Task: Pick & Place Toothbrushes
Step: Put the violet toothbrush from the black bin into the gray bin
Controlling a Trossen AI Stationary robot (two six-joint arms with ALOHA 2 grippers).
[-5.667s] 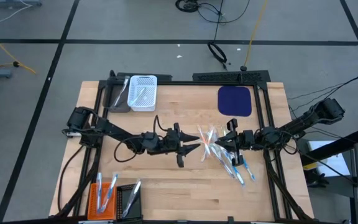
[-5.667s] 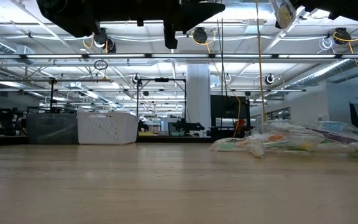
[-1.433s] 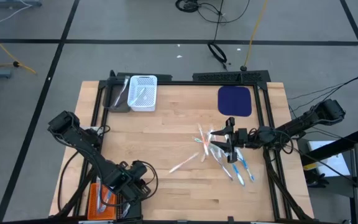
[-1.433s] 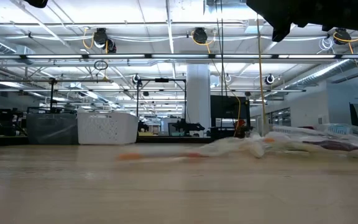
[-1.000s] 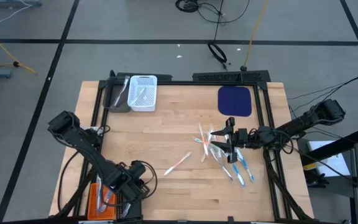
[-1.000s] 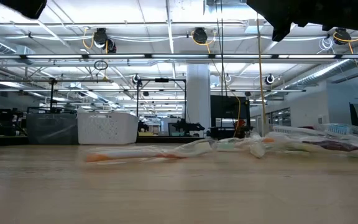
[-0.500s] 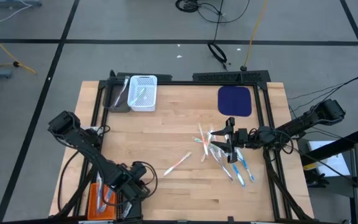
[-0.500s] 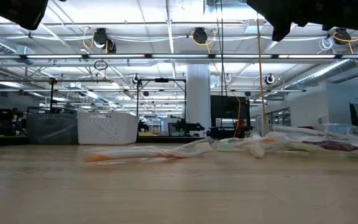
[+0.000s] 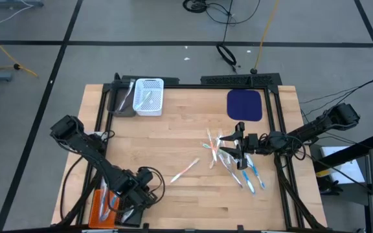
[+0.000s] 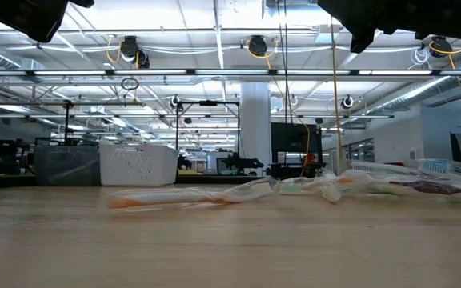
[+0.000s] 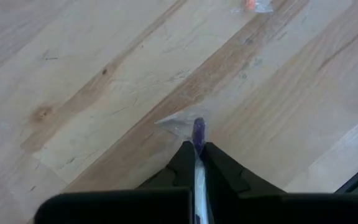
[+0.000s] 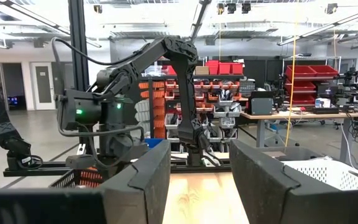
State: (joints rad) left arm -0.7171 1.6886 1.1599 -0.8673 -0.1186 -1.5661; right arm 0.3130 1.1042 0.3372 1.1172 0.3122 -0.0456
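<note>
A pile of toothbrushes [image 9: 233, 162] in clear wrappers lies right of the table's middle, and it also shows in the low view [image 10: 358, 186]. One lone toothbrush [image 9: 186, 169] lies left of the pile. My right gripper [image 9: 229, 147] hangs open above the pile, fingers apart in its wrist view [image 12: 197, 171], touching nothing. My left gripper [image 9: 138, 194] is at the near left, beside the orange basket [image 9: 100, 202], and is shut on a wrapped toothbrush [image 11: 198, 132]. My left gripper pinches a clear-wrapped toothbrush between its two fingers [image 11: 185, 163]. Its purple end [image 11: 198, 129] sticks out just past the fingertips. The fingers point steeply down from above and the toothbrush runs along them. Whether that end touches the table I cannot tell.
A white basket [image 9: 149, 96] and a grey one [image 9: 123, 100] stand at the far left. A dark blue mat [image 9: 245, 105] lies at the far right. A black basket [image 9: 133, 210] sits beside the orange one. Bare wood spreads across the table's middle.
The lone toothbrush has slid a little toward the table's left edge and then come to rest. My right gripper has kept still.
</note>
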